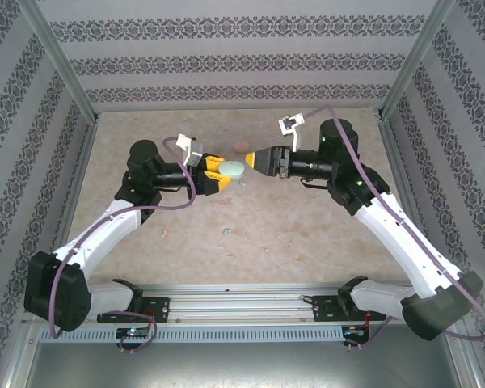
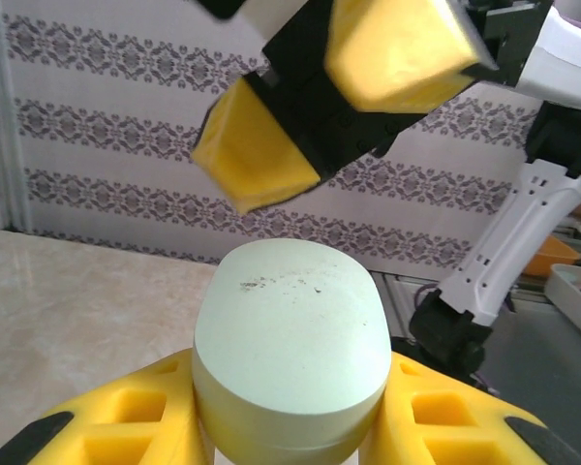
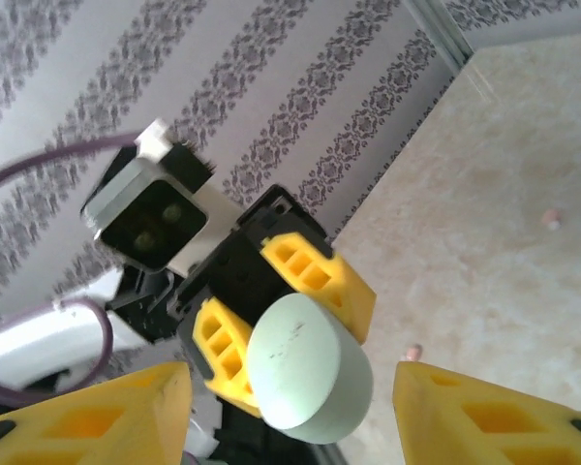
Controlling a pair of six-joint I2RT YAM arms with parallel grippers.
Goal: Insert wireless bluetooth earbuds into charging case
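The mint case is clamped in the left gripper; opposite, the right gripper is spread empty. A pink earbud is judged light, slippery, best pinched mid-body.

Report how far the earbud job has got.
Done: the left gripper is clamped on the mint green case. In hand: the right gripper stands open facing that case, not touching it. Left: the case looks closed, and pink buds lie loose on the table, so the inserting itself appears not yet begun.
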